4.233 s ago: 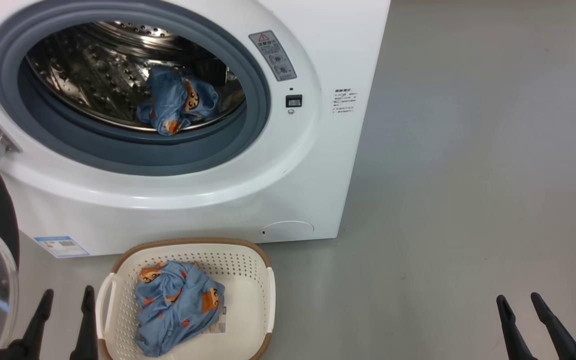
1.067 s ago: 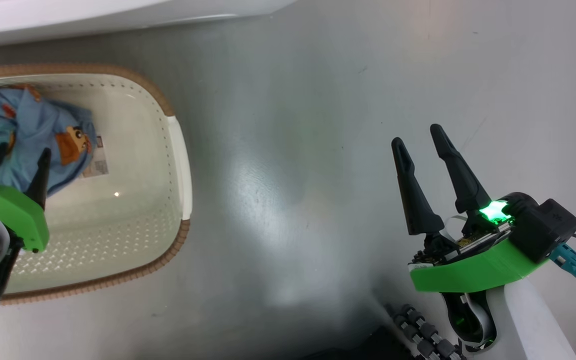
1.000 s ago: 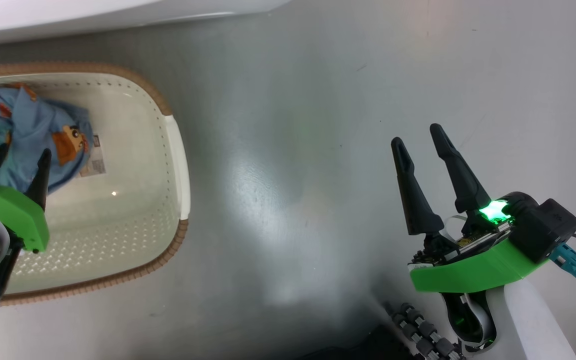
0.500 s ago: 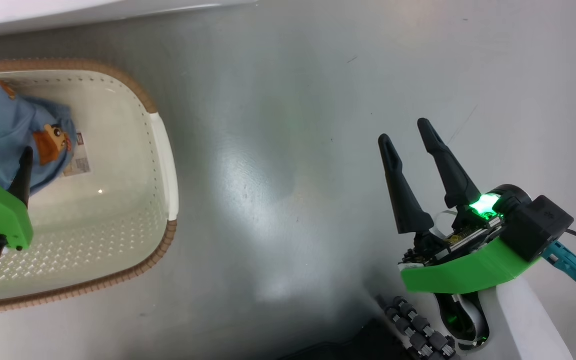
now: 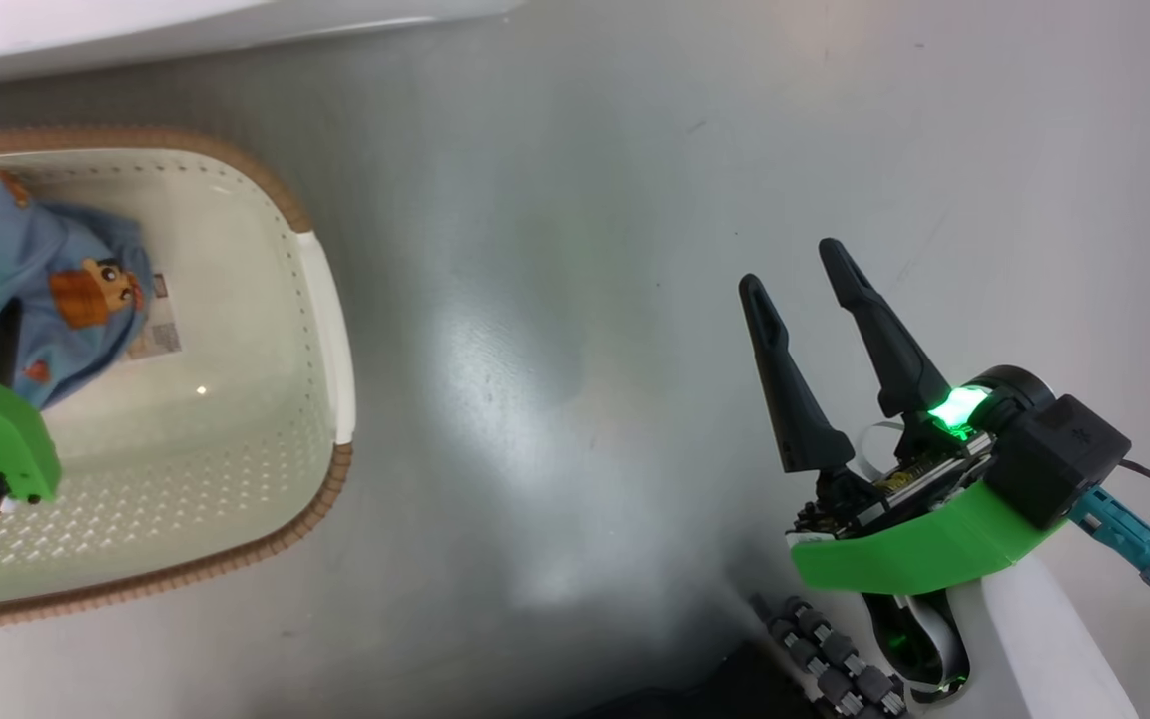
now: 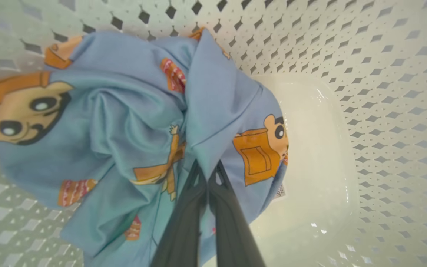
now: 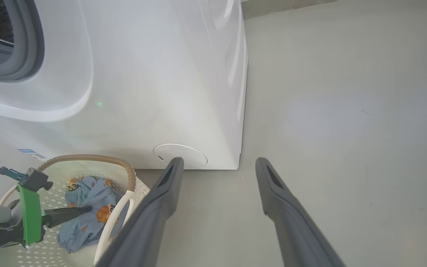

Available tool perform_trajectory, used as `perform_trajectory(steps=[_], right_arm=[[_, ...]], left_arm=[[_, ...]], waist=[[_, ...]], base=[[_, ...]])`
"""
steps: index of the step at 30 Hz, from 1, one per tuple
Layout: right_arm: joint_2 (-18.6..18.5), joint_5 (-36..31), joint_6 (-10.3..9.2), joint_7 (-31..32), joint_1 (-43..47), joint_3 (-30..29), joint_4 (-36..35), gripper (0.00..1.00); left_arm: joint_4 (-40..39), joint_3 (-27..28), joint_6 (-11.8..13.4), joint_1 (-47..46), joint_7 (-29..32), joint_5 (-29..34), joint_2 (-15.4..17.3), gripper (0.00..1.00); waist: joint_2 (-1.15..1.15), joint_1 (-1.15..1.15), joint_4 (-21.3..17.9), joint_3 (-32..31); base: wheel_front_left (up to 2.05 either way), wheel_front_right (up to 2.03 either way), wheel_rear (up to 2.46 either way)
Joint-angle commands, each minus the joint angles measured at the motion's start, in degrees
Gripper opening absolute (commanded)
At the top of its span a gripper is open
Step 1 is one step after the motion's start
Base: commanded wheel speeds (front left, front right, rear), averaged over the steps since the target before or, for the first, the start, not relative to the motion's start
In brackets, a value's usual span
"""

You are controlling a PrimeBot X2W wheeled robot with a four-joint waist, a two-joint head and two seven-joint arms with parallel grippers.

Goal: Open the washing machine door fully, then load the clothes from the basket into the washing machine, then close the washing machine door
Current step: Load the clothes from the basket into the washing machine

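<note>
The light blue clothes (image 5: pixel 56 290) with orange-brown cartoon figures lie bunched in the cream basket (image 5: pixel 327 300), at the far left of the head view. My left gripper (image 6: pixel 208 171) is down inside the basket, its two fingers pressed together on a raised fold of the clothes (image 6: pixel 124 122). From the right wrist the same left gripper (image 7: pixel 82 210) reaches into the basket (image 7: pixel 87 158) from the side. My right gripper (image 5: pixel 789 267) hangs open over bare floor to the basket's right, nothing between its fingers. The washing machine (image 7: pixel 143 74) stands just behind the basket. Its door is out of view.
Grey floor (image 5: pixel 555 300) stretches between the basket and my right arm. The machine's round flap (image 7: pixel 180 155) sits low on its front, just beyond my right gripper (image 7: pixel 219 163). Part of the grey gasket (image 7: pixel 32 44) shows at upper left. A label sticker (image 5: pixel 151 330) lies on the basket floor.
My left gripper's fingers, spread around the blue garment a moment ago, have closed on a fold of it. The head camera has shifted slightly; the right gripper stays open.
</note>
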Motion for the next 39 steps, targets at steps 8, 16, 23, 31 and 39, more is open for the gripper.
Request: perform_trajectory(steps=[8,16,23,31,39], right_arm=[[0.2,-1.5,0.09,-0.3,2.9,-1.3,-0.6,1.0],[-1.1,-1.3,0.09,-0.3,4.2,-3.3,0.1,1.0],[-2.4,-0.4,0.09,-0.3,6.3,-4.9,1.3,1.0],[-3.6,0.8,0.09,-0.3,9.4,-6.3,2.4,1.0],[-5.2,2.1,0.09,-0.3,12.3,-7.5,2.8,1.0]], left_arm=[[-3.5,8.4,-0.2,1.6,-0.3,-2.6,1.2,0.0],[-8.7,18.9,-0.2,7.2,-0.3,2.4,-1.0,0.0],[-13.9,28.0,-0.2,13.4,-0.3,7.5,-3.9,0.0],[-20.3,35.8,-0.2,20.2,-0.3,13.1,-5.8,0.0],[-28.4,43.3,-0.2,26.6,-0.3,19.2,-7.4,0.0]], waist=[[0.0,0.0,3.9,-5.2],[0.0,0.0,7.2,-11.8],[0.0,0.0,9.1,-17.8],[0.0,0.0,10.2,-23.6],[0.0,0.0,10.5,-28.6]], base=[[0.0,0.0,0.0],[0.0,0.0,0.0],[0.0,0.0,0.0],[0.0,0.0,0.0],[0.0,0.0,0.0]])
